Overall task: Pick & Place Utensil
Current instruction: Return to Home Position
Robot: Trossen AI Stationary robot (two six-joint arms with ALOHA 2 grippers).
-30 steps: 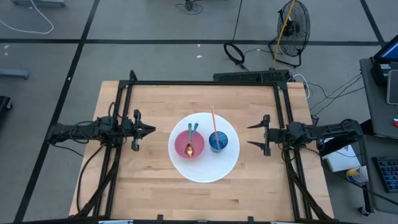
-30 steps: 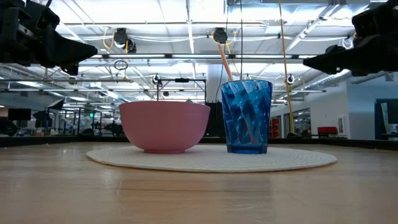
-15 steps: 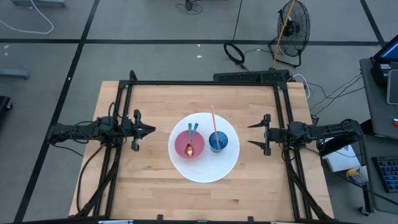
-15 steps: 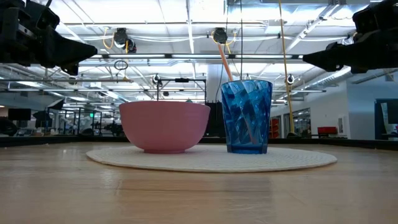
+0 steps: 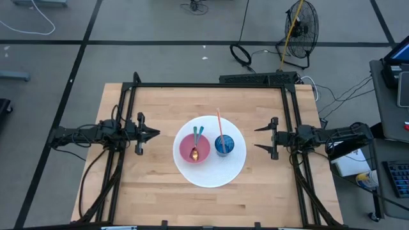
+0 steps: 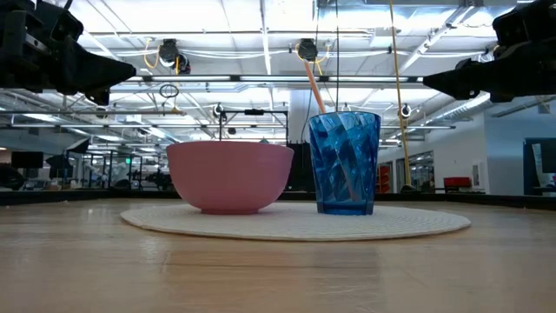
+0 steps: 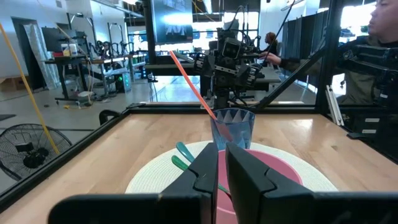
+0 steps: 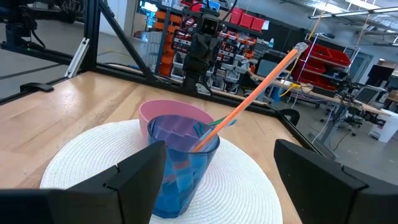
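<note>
A: What's where, left to right?
B: Left tool (image 5: pixel 156 133) pressed together beside the white placemat (image 5: pixel 211 176); green spoon (image 5: pixel 197 132) in pink bowl (image 5: pixel 189 153); orange straw (image 5: pixel 218 121) in blue glass (image 5: pixel 224 145); right tool (image 5: pixel 257 138) spread, empty.
A: Which step?
B: Seemingly homed: arms already retracted.

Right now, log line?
green spoon in pink bowl; orange straw in blue faceted glass; both on round white placemat; left gripper shut, placemat's left; right gripper open, placemat's right
</note>
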